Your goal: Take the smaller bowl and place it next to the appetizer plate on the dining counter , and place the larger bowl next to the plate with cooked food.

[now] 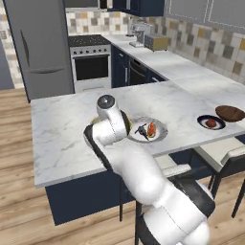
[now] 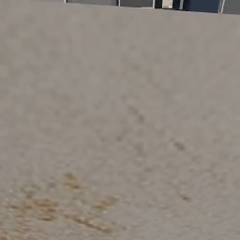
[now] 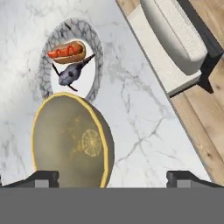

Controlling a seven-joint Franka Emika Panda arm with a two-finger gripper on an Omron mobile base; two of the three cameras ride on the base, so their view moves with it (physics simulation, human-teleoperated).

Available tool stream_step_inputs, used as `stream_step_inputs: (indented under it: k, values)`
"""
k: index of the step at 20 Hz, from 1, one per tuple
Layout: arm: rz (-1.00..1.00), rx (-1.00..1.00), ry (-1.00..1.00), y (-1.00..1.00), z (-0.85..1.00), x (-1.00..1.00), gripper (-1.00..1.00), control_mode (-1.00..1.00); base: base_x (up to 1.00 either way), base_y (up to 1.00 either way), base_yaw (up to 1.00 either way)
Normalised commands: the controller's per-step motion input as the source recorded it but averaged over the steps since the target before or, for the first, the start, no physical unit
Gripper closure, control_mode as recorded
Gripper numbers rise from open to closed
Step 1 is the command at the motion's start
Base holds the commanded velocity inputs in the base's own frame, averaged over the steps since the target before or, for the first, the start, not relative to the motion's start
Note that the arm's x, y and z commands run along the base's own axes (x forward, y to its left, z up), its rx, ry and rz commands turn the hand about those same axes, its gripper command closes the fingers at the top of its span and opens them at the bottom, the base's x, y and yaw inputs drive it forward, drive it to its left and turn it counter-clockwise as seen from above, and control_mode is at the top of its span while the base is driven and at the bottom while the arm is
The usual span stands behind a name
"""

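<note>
Grey fridge (image 1: 40,45) stands far left, w/ a steel oven (image 1: 90,64) beside it, a toaster (image 1: 156,42) and coffee machine (image 1: 139,34) on the back worktop, cushioned stool (image 3: 175,39) over wood floor (image 1: 19,210).

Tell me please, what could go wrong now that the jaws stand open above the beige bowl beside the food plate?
1. The larger bowl sits against the plate with cooked food; a low retreat could clip its yellow rim and push it into the plate.
2. The open gripper is well above the bowl, so lowering crookedly might tip it.
3. The stool stands close beside the dining counter.
</note>
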Motion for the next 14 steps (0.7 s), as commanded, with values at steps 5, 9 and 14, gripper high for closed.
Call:
stream_step_inputs:
  k: [5,9,14]
  values:
    - [-0.05,0.07,0.02,-0.81,0.81,-0.93,-1.00,-1.00,0.00,0.00,0.00]
    - [-0.19,0.04,0.06,-1.00,0.42,-0.63,-1.00,-1.00,0.00,0.00,0.00]
    - [-0.22,0.02,0.19,-0.88,0.05,-0.42,-1.00,-1.00,0.00,0.00,0.00]
